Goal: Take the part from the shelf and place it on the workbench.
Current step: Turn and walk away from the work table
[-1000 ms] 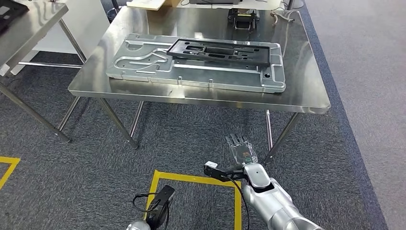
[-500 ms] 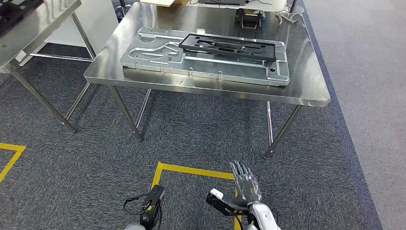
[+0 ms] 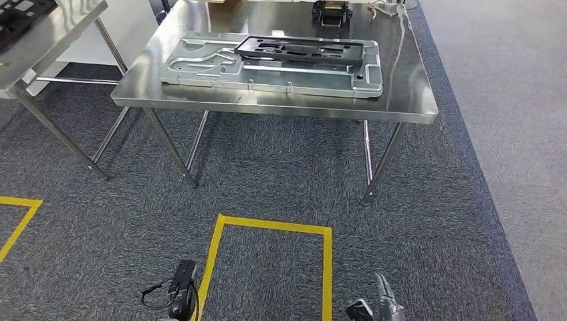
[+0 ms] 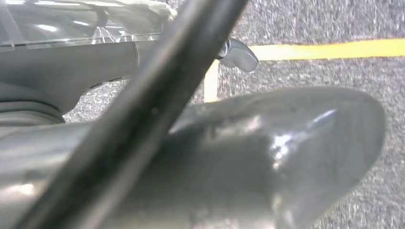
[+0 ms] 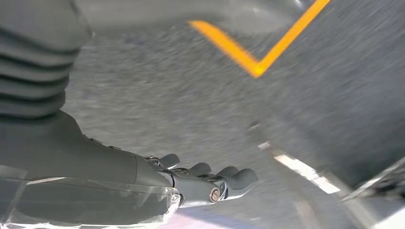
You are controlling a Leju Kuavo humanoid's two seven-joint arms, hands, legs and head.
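The black frame-shaped part [image 3: 304,48] lies flat on a silver machined plate [image 3: 200,67] on the steel workbench [image 3: 401,100] ahead of me. My right hand [image 3: 384,302] hangs low over the carpet, far short of the bench, with just its fingertips at the bottom of the head view. In the right wrist view the right hand [image 5: 200,179] has its fingers stretched out and holds nothing. My left hand [image 4: 267,157] shows as a big blurred grey thumb with one fingertip [image 4: 237,53] above the carpet, and I see nothing in it.
A second steel table [image 3: 40,40] stands at the far left. A small black device [image 3: 327,10] sits at the bench's far edge. Yellow floor tape [image 3: 271,227] marks a square on the dark carpet in front of me. Lighter flooring [image 3: 521,100] runs along the right.
My right arm has dropped from in front of me to the bottom edge of the head view. The whole picture has shifted, so the camera moved; the part and plate lie as before.
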